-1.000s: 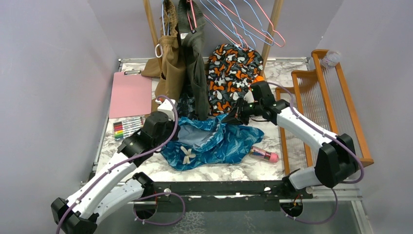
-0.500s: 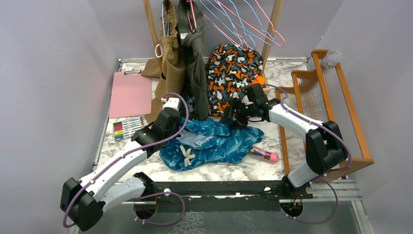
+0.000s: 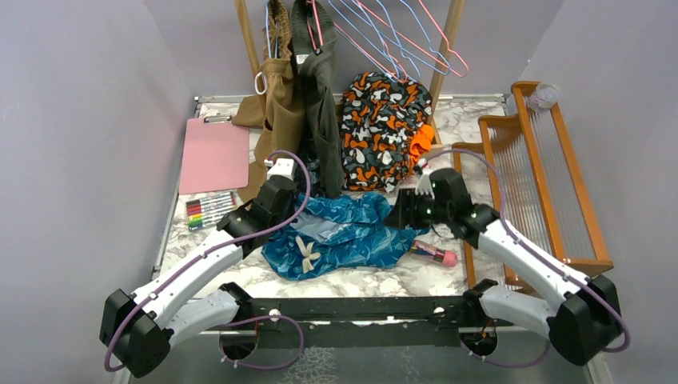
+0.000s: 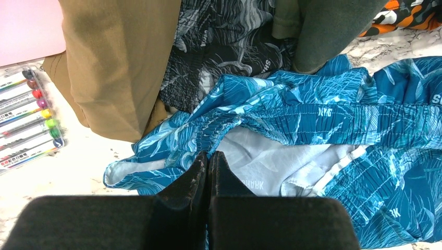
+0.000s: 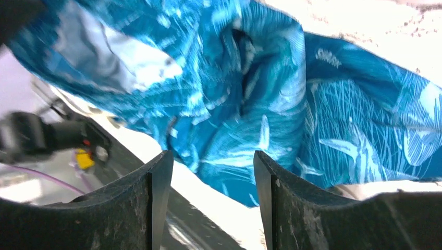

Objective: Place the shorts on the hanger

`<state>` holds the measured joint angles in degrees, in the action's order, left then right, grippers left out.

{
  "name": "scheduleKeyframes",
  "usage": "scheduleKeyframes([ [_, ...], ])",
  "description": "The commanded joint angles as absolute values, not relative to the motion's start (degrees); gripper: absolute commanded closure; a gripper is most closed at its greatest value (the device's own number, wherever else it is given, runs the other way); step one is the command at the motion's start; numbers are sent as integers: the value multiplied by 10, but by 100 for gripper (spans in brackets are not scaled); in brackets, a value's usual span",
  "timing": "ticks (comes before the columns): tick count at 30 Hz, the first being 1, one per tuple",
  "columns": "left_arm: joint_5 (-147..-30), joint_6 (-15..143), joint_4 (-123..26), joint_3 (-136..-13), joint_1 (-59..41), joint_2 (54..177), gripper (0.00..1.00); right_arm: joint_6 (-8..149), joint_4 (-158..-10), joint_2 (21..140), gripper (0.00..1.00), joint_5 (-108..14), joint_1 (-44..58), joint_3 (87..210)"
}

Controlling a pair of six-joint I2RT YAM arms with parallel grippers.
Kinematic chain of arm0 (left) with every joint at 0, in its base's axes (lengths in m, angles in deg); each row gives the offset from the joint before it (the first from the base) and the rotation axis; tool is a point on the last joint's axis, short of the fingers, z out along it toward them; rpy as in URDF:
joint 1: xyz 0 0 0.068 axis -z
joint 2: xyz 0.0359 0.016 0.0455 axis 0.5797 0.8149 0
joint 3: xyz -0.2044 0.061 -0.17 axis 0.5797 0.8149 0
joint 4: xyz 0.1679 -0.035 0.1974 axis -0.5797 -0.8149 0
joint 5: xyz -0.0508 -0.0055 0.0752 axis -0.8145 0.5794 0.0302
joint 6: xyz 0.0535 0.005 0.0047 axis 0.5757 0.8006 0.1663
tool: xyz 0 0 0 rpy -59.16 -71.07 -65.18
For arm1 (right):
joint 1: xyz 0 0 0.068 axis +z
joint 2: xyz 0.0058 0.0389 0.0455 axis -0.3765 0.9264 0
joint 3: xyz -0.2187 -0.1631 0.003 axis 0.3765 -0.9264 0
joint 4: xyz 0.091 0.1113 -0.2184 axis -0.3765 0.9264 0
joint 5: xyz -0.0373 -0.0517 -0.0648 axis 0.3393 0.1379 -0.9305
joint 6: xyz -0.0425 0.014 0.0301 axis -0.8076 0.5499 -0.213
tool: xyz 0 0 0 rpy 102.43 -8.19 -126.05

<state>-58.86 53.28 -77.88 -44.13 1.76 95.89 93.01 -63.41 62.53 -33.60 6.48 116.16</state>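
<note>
At the middle of the table, the shorts lie crumpled, waistband gaping and the cream drawstring bow toward 7 o'clock. The left fingers are pressed together, their tips at the waistband edge over the pale lining at the shorts' 10 o'clock end. Whether any cloth is caught between them cannot be told. The right fingers are spread wide at the shorts' 3 o'clock end, with teal fabric filling the gap beyond them and no contact to be seen.

At 12 o'clock a light-blue wire hanger hangs among pink hangers at the top of the view, well apart from the shorts. Below them hang a tan garment and an olive garment, whose lower ends reach the shorts' far edge. An orange, black and white blotched garment sits just past it at 1 o'clock. A dark printed cloth lies between the tan garment and the shorts.

At 10 o'clock is a pink clipboard, with markers just nearer. A pink-capped tube lies at 4 o'clock, and a wooden rack stands at 3 o'clock.
</note>
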Motion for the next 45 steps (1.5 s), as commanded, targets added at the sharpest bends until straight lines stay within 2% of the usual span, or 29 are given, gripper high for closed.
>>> scheduleKeyframes([
  [1,-573,528,-754,-440,15,951,100,867,-735,562,40,-430,115,1062],
  [6,-572,529,-752,-439,15,952,100,859,-906,542,40,-567,209,970],
  [13,-570,528,-752,-435,15,942,100,830,-1076,638,44,-684,280,938],
  [18,-568,528,-752,-434,15,940,100,835,-1125,700,49,-727,281,950],
  [24,-570,529,-750,-434,15,941,100,845,-1109,761,55,-767,281,990],
  [38,-629,536,-727,-426,15,934,100,865,-1146,804,68,-688,281,1053],
  [45,-660,542,-716,-423,15,934,100,888,-1087,850,76,-656,281,1122],
])
